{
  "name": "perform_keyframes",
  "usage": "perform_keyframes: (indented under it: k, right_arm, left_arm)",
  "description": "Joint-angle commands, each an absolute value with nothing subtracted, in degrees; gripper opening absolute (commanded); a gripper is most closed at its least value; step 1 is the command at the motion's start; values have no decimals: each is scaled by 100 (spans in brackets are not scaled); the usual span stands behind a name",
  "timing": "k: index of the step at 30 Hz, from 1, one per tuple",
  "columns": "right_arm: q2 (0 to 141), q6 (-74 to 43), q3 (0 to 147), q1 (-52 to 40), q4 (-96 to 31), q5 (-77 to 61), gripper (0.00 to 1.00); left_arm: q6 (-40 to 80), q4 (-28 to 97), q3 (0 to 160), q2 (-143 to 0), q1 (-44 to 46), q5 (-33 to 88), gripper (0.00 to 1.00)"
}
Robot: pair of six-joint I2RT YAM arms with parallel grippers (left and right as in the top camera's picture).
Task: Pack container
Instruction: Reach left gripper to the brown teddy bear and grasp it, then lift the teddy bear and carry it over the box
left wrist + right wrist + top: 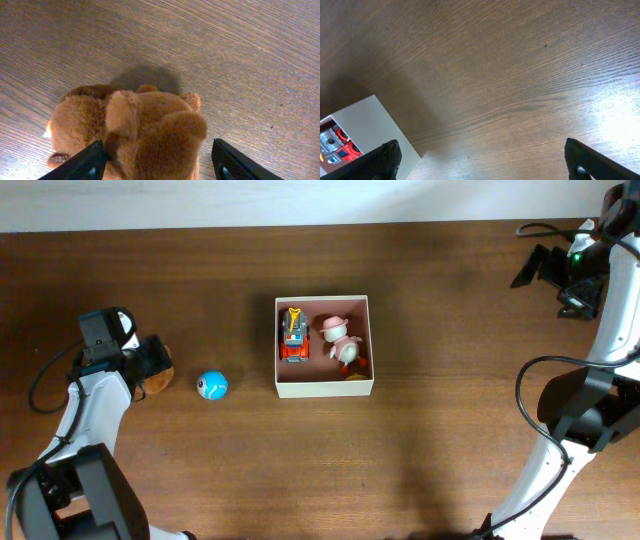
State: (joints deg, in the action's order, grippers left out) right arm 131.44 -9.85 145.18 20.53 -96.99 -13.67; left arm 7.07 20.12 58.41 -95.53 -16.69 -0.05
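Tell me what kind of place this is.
Probably a robot lab bench: the left arm and right arm flank a wooden table with the container, a toy truck inside, a blue ball and a brown plush.

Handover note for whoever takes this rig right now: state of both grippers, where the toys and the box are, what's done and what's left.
Left gripper: open, low over the brown plush toy, one finger on each side of it, not closed.
Right gripper: open, holding nothing, over bare table at the far right, away from the box.
Box: mid-table, open-topped.
Done: red toy truck and pink-and-white doll lie inside it.
Left: the plush toy and the blue ball, both on the table left of the box. The likely next move is to close on the plush toy and carry it over.
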Motion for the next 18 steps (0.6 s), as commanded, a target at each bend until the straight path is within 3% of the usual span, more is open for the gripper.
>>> perform_keyframes:
  k: [1, 5, 9, 12, 18]
  right_arm:
    - [13087, -928, 14523, 2029, -9710, -1461, 99]
    - [13087, -928, 14523, 2029, -9710, -1461, 99]
    - [13087, -928, 14523, 2029, -9710, -1461, 99]
    - [13087, -928, 14523, 2029, -9710, -1459, 99]
    - [13087, -928, 14523, 2029, -9710, -1461, 99]
  left_arm:
    - [683, 1973, 5924, -9837, -1678, -25, 70]
    - [683, 1951, 5924, -10169, -1678, 27, 65]
    - [683, 1946, 5924, -10287, -1678, 110, 22]
    - [685, 1951, 5948, -10278, -1678, 200, 7]
    - [683, 2261, 6239, -10175, -1678, 694, 2]
